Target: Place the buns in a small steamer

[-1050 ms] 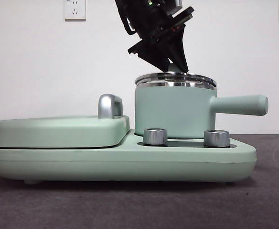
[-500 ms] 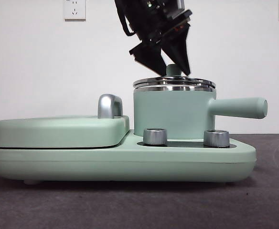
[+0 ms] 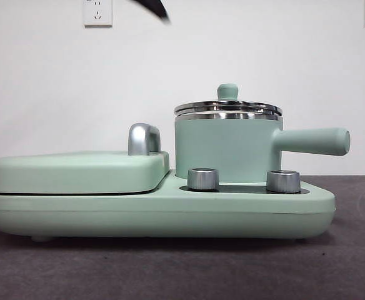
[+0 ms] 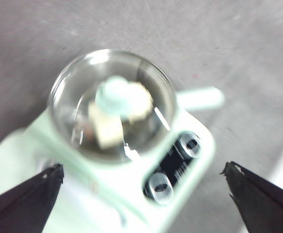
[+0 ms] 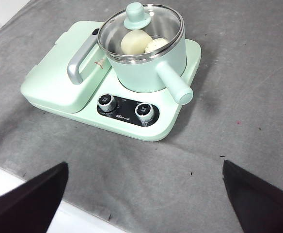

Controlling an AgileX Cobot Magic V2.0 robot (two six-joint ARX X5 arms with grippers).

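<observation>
The small steamer stands on the right side of the mint-green cooker base, its lid on and its handle pointing right. Two buns show through the glass lid: a smooth cream one and a rounded one beside it. In the left wrist view the steamer is blurred and the buns lie under the lid knob. My left gripper is open and empty, high above the steamer. My right gripper is open and empty, far back above the table's near side.
A flat mint-green griddle lid with a chrome handle covers the base's left half. Two steel dials sit on the base's front. A black arm tip shows at the top edge. Grey table mat surrounds the cooker.
The gripper that was closed around the lid knob has opened, let go and risen almost out of the front view. The lid stays on the steamer.
</observation>
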